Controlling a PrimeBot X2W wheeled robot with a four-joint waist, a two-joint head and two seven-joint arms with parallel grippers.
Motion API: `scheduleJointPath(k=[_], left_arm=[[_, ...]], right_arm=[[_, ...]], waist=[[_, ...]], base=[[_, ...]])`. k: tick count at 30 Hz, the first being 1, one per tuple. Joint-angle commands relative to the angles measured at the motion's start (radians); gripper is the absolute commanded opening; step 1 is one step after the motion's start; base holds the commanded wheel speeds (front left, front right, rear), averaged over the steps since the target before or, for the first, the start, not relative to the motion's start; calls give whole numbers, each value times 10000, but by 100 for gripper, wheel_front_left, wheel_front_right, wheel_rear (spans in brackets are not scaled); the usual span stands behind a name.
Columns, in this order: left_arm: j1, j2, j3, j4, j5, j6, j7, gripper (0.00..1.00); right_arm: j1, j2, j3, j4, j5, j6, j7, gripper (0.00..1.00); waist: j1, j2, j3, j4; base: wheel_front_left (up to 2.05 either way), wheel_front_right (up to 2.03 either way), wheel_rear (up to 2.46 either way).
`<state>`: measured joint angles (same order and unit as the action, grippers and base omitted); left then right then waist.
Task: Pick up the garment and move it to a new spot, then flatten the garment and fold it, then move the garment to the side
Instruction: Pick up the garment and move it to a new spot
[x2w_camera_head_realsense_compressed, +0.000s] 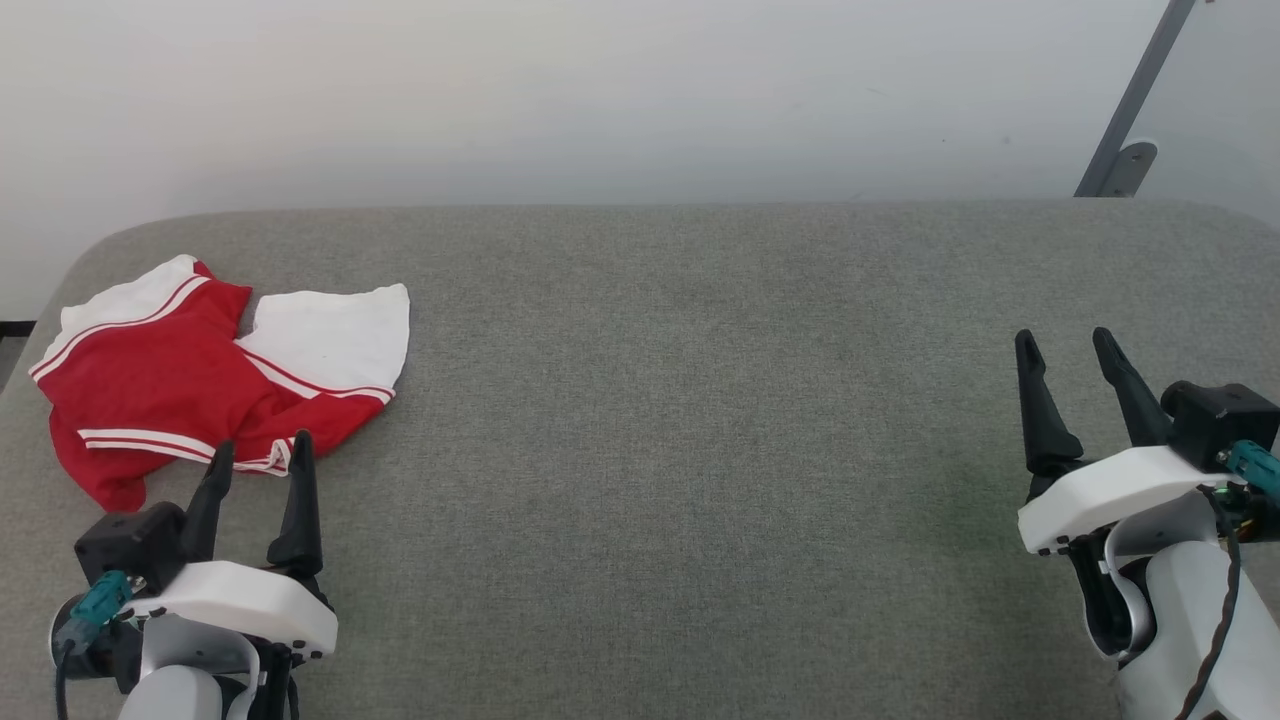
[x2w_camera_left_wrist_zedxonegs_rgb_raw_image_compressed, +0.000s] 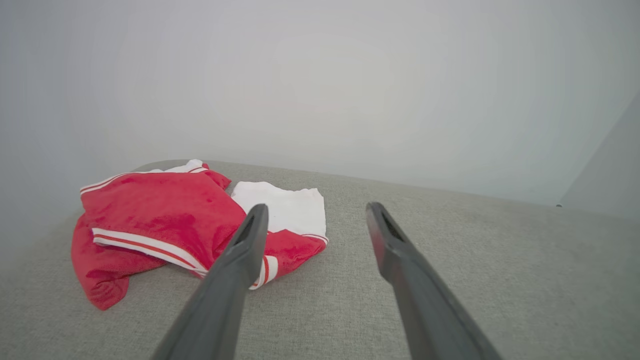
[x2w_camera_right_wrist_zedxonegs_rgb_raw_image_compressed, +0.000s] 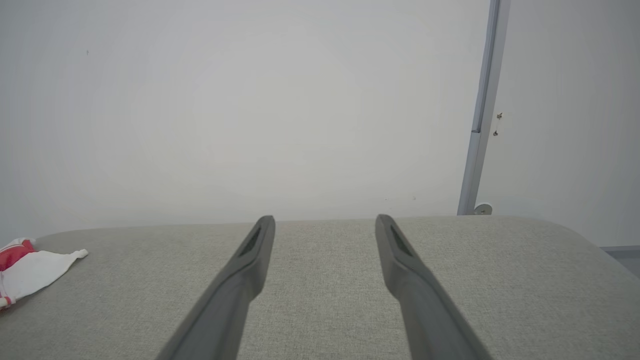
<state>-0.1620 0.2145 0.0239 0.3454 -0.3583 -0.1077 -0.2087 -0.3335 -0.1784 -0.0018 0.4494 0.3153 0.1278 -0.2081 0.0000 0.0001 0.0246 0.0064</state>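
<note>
The soft red T-shirt (x2w_camera_head_realsense_compressed: 180, 380) with white short sleeves and white-red-white striped trim lies crumpled at the far left end of the grey fabric-covered surface (x2w_camera_head_realsense_compressed: 650, 450), close to its rounded corner. One white sleeve is spread out toward the middle of the surface, the other is bunched at the back edge, and a striped band runs across the front of the heap.

My left hand (x2w_camera_head_realsense_compressed: 262, 442) sits just in front of the T-shirt with its two long dark fingers spread wide and nothing between them. In the head view the fingertips (x2w_camera_head_realsense_compressed: 302, 440) overlap the near hem. In my left wrist view the left hand (x2w_camera_left_wrist_zedxonegs_rgb_raw_image_compressed: 316, 206) points past the T-shirt (x2w_camera_left_wrist_zedxonegs_rgb_raw_image_compressed: 165, 220): one finger crosses in front of the red cloth and the other lies over bare surface. Whether that finger touches the cloth I cannot tell.

My right hand (x2w_camera_head_realsense_compressed: 1062, 335) is at the opposite end of the surface, well apart from the T-shirt, also fully spread and empty. In my right wrist view the right hand (x2w_camera_right_wrist_zedxonegs_rgb_raw_image_compressed: 325, 217) aims across bare grey fabric, with the T-shirt (x2w_camera_right_wrist_zedxonegs_rgb_raw_image_compressed: 30, 270) at the far left edge. Behind the surface is a plain pale wall (x2w_camera_head_realsense_compressed: 600, 100), and a slanted grey metal post (x2w_camera_head_realsense_compressed: 1135, 100) stands at the right.
</note>
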Motion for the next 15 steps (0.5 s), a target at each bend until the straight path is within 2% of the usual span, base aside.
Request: scheduleJointPath(k=[1,15], left_arm=[[-227,9,34,7,231,-76,-91,100],[-377,94,-9,402,941,-227,-367,100]], right_arm=[[-25,-20,2,-41,-237,47,-95,100],[-216,-112,-38,52,-874,50,-369,100]], waist=[[0,-1,4,5],[0,-1,112,25]], base=[[0,0,0],[0,0,0]])
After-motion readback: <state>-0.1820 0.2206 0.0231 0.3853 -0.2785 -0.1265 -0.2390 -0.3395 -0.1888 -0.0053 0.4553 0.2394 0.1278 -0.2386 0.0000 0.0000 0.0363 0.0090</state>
